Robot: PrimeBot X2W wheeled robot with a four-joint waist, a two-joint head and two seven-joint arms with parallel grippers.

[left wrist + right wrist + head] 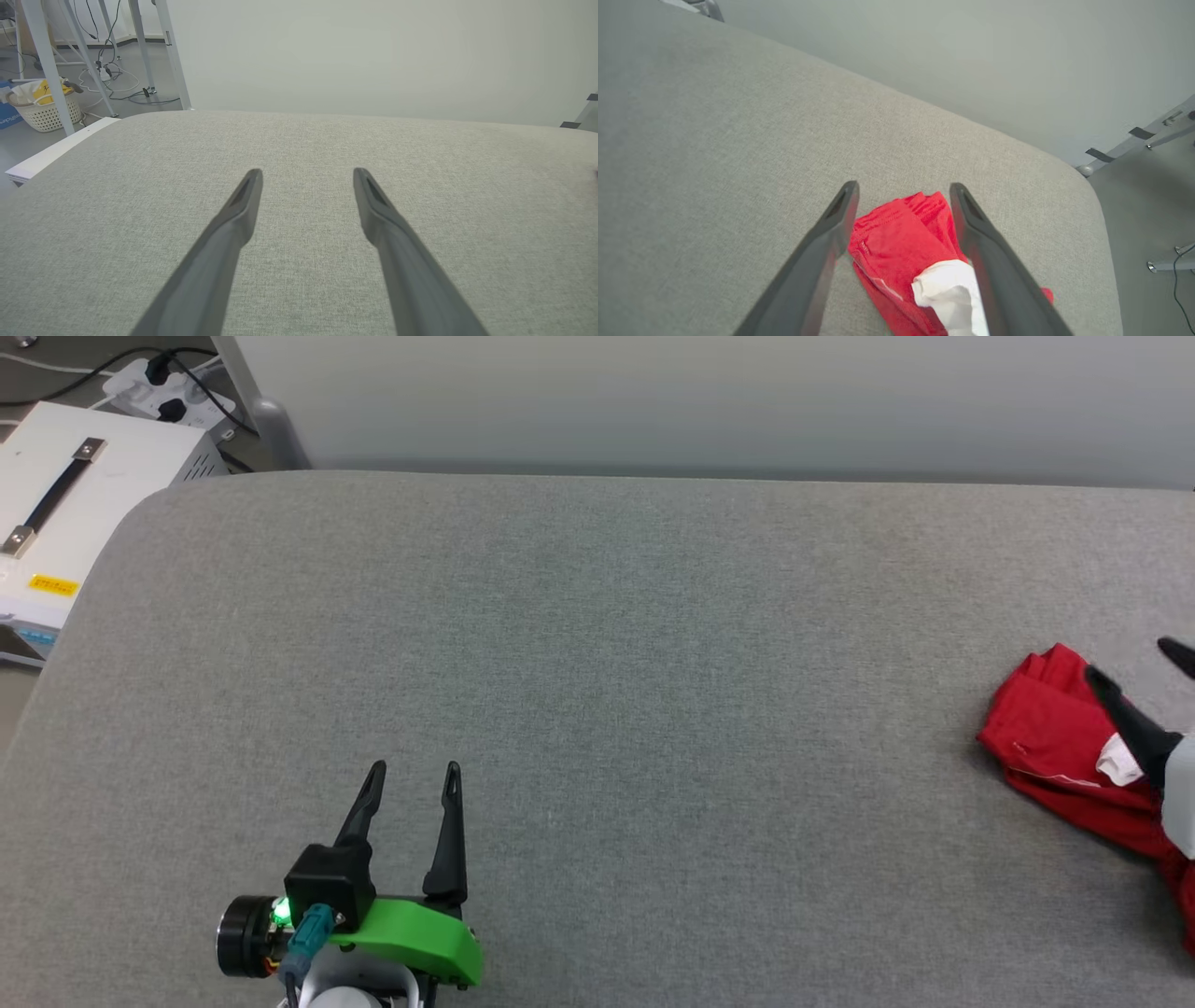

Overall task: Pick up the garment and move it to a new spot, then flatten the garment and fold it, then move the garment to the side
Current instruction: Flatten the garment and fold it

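The garment (1055, 733) is a bunched red jersey with a patch of white sleeve, lying on the grey table at the far right edge of the head view. My right gripper (1137, 661) hangs over it with its fingers spread wide. In the right wrist view the garment (899, 240) lies between and below the two dark fingers of the right gripper (903, 186), which stands open and grips nothing. My left gripper (413, 773) rests open near the front left of the table. The left wrist view has the left gripper (307, 172) open over bare cloth.
The grey fabric table (597, 644) spans the head view, with a pale wall behind it. A white box with a black handle (65, 495) and a power strip sit off the back left corner. A laundry basket (44, 105) stands on the floor beyond the table.
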